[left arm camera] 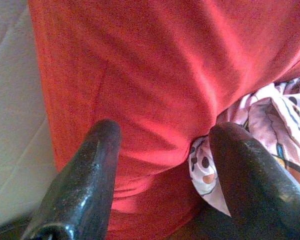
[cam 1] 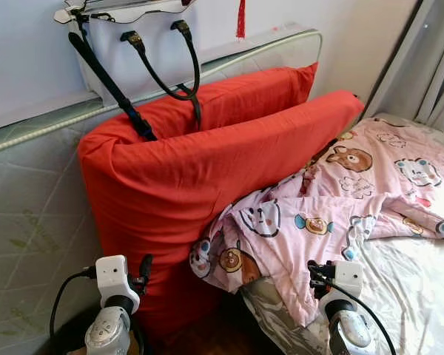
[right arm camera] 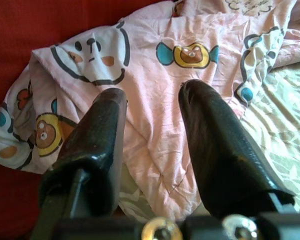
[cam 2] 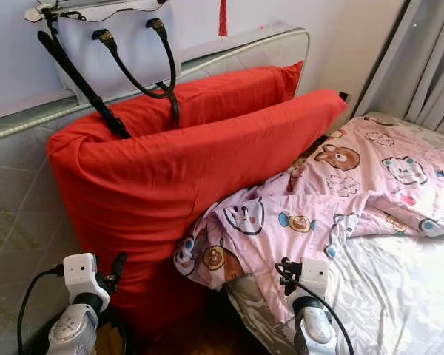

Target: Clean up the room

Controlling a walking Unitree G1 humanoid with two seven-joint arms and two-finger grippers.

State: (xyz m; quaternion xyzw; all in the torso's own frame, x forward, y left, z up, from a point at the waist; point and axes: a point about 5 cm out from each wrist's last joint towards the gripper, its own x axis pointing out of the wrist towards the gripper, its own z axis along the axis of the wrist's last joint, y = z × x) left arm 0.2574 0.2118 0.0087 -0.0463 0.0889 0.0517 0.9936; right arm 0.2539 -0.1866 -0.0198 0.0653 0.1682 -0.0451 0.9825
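A crumpled pink cartoon-print blanket [cam 1: 333,200] is draped on the bed [cam 1: 414,288], right of a red cushion [cam 1: 200,170]. Near it, the right claw [right arm camera: 150,100] and left claw [left arm camera: 162,135] are held spread, empty.

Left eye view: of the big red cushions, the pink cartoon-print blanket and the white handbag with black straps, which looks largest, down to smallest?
1. Big red cushions
2. Pink cartoon-print blanket
3. White handbag with black straps, partly cut off by the picture's top edge.
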